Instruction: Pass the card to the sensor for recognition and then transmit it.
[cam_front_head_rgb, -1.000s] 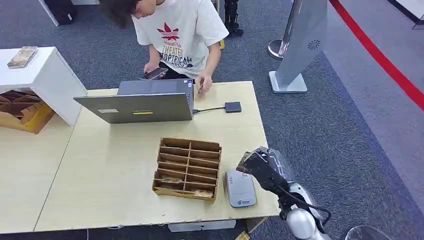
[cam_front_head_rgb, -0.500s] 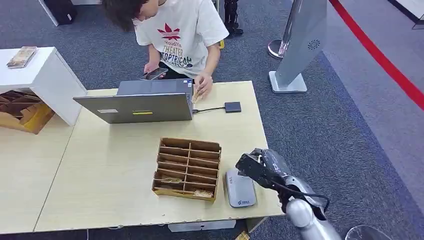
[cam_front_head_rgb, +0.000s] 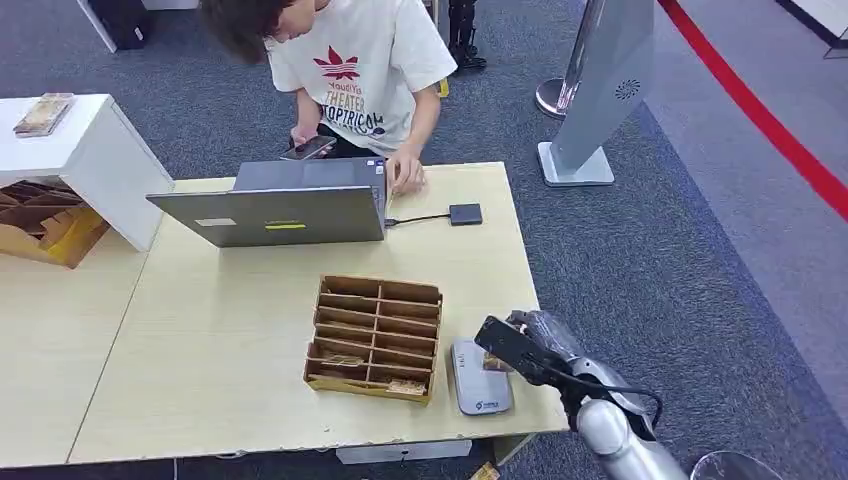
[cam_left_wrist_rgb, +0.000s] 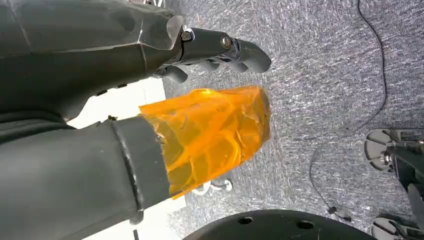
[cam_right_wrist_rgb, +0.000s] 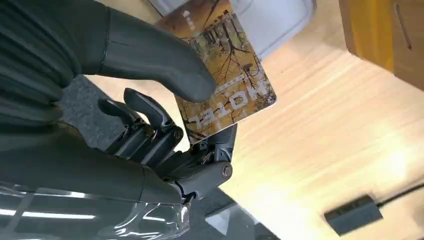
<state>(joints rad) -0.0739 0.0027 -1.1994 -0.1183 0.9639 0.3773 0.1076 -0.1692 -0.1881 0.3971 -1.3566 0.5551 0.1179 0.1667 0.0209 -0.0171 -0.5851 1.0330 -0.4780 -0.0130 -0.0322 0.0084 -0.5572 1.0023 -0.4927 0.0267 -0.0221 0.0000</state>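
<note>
While pinched between thumb and fingers, the card (cam_right_wrist_rgb: 225, 85) hovers over the reader (cam_front_head_rgb: 480, 378).
Right hand (cam_front_head_rgb: 520, 345) holds it above the worktop (cam_front_head_rgb: 230, 330).

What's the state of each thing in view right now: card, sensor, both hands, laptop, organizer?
card: pinched by the right hand, held over the sensor's edge
sensor: flat on the table, near the front edge
right hand: holding the card
left hand: hanging over the carpet, holds nothing, fingers curled
laptop: open, screen facing the person
cardboard organizer: on the table, a few cards in its front slots
</note>
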